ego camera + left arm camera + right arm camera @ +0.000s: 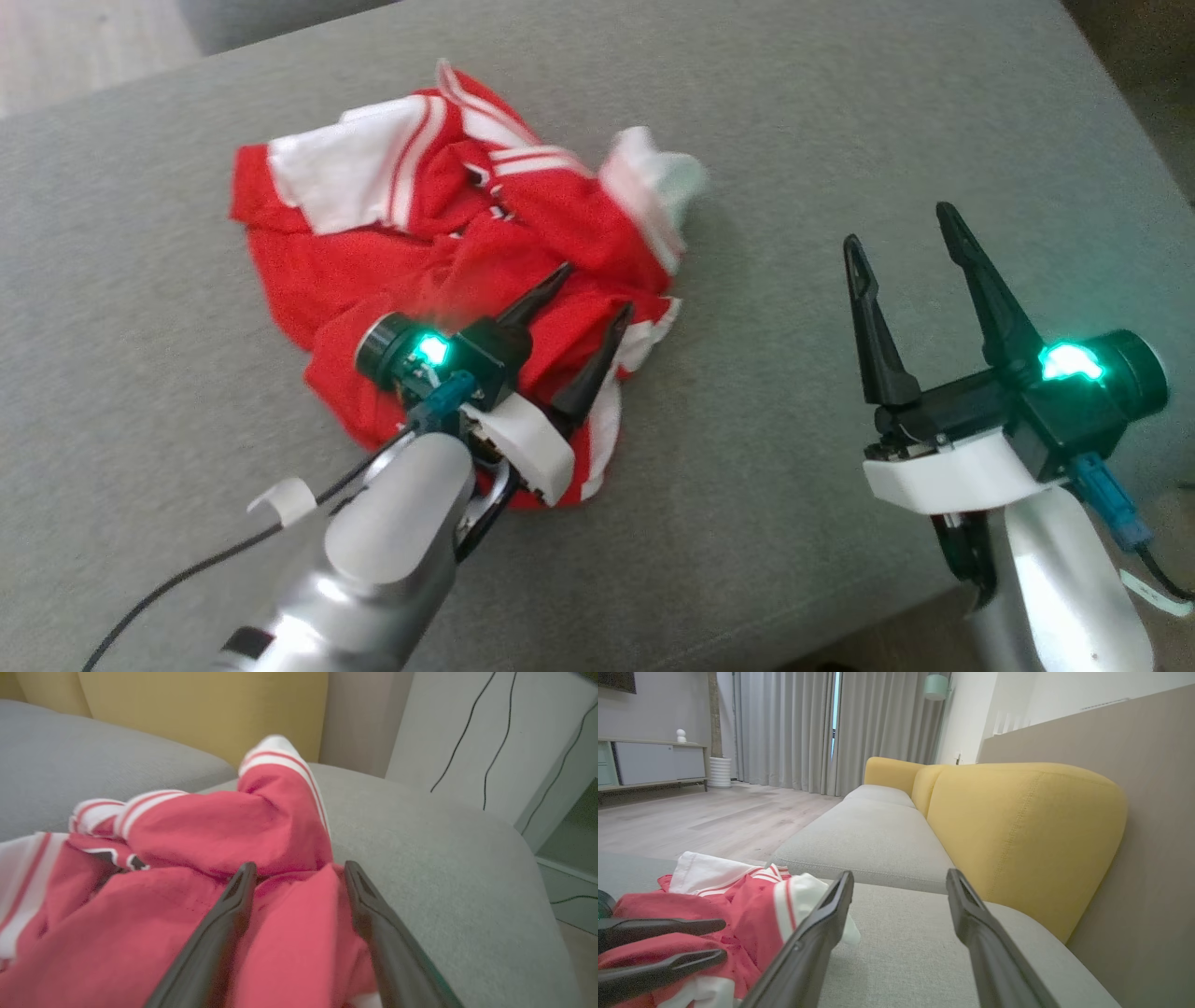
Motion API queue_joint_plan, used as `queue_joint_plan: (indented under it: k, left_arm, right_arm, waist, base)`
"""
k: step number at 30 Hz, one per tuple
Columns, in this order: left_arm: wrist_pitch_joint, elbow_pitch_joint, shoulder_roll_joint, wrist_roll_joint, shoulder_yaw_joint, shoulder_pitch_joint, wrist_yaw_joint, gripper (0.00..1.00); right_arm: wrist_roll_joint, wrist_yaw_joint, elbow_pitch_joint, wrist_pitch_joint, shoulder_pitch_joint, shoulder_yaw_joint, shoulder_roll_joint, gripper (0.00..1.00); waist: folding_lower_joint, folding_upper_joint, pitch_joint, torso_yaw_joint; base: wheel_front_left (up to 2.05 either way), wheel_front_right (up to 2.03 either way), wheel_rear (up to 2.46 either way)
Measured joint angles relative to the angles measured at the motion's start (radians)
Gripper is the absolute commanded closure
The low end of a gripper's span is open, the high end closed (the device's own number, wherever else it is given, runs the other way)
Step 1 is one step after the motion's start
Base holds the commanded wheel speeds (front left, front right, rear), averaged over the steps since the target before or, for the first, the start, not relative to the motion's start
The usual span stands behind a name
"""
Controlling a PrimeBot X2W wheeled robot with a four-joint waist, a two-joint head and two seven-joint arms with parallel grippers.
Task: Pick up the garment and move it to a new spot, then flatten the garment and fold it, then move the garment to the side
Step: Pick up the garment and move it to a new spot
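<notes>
The garment (327,271) lies heaped under the left gripper (596,291), spread and holding nothing; the right gripper (899,229), open, empty, stands well right

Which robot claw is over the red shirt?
The left gripper: its open jaws sit over the red garment, while the right gripper hangs beside it above the grey cushion.

Garment (448,233) partly behind left tool (597,287)
</notes>
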Motion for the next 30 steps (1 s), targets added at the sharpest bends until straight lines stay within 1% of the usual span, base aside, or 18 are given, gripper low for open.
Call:
queue_joint_plan:
  k: [3,6,7,8,12,17,19,22,25,26,29,30]
  left_arm:
    - [-0.052,0.014,-0.018,-0.001,0.003,-0.005,0.022,0.0]
    - [-0.075,0.018,-0.018,-0.002,0.023,-0.005,0.046,0.0]
    - [-0.084,0.021,-0.017,-0.002,0.036,-0.005,0.062,0.0]
    - [-0.086,0.029,-0.015,-0.019,0.058,-0.002,0.064,0.0]
    - [-0.084,0.078,0.009,-0.053,0.098,-0.003,0.068,0.0]
    - [-0.03,0.193,0.06,-0.066,0.141,-0.08,0.091,0.0]
    - [-0.01,0.241,0.067,-0.073,0.154,-0.143,0.088,0.0]
    - [0.024,0.308,0.063,-0.1,0.16,-0.225,0.051,0.0]
    - [0.079,0.374,0.042,-0.128,0.157,-0.264,0.019,0.0]
    - [0.079,0.374,0.042,-0.128,0.157,-0.264,0.019,0.0]
    - [0.109,0.389,0.029,-0.186,0.162,-0.29,0.008,0.0]
    - [0.123,0.396,0.025,-0.207,0.161,-0.305,0.002,0.27]
  right_arm:
    - [-0.001,0.0,0.007,0.0,0.004,-0.008,0.0,0.0]
    - [-0.001,0.0,0.007,0.0,0.016,-0.018,0.002,0.0]
    - [-0.001,0.0,0.008,0.0,0.042,-0.026,0.002,0.0]
    - [-0.001,0.0,0.01,0.0,0.066,-0.033,0.004,0.0]
    - [-0.001,0.0,0.01,0.0,0.078,-0.034,0.005,0.0]
    - [-0.001,0.0,0.0,0.0,0.058,-0.019,0.005,0.0]
    - [-0.001,0.0,-0.003,0.0,0.033,-0.013,0.004,0.0]
    - [-0.001,0.0,-0.005,0.0,-0.005,-0.012,0.003,0.0]
    - [-0.001,0.0,-0.006,0.0,-0.02,-0.011,0.002,0.0]
    - [-0.001,0.0,-0.006,0.0,-0.02,-0.011,0.002,0.0]
    - [-0.001,0.0,-0.005,0.0,-0.02,-0.009,0.002,0.0]
    - [-0.001,0.0,-0.005,0.0,-0.02,-0.01,0.002,0.0]
  waist:
    - [0.0,0.0,-0.013,0.034]
    - [-0.0002,0.0,-0.037,0.074]
    - [-0.0002,0.0,-0.052,0.103]
    - [-0.0002,0.0,-0.066,0.131]
    - [-0.0003,0.0,-0.077,0.178]
    - [-0.0002,0.0,-0.019,0.195]
    - [-0.0001,0.0,0.019,0.193]
    - [0.0001,0.0,0.074,0.184]
    - [0.0002,0.0,0.119,0.173]
    - [0.0002,0.0,0.119,0.173]
    - [-0.0002,0.0,0.143,0.154]
    - [-0.0002,0.0,0.146,0.148]
  base:
    - [0.0,0.0,0.0]
    - [0.0,0.0,0.0]
    - [0.0,0.0,0.0]
    - [0.0,0.0,0.0]
    - [0.0,0.0,0.0]
    - [0.0,0.0,0.0]
    - [0.0,0.0,0.0]
    - [0.0,0.0,0.0]
    - [0.0,0.0,0.0]
    - [0.0,0.0,0.0]
    - [0.0,0.0,0.0]
    - [0.0,0.0,0.0]
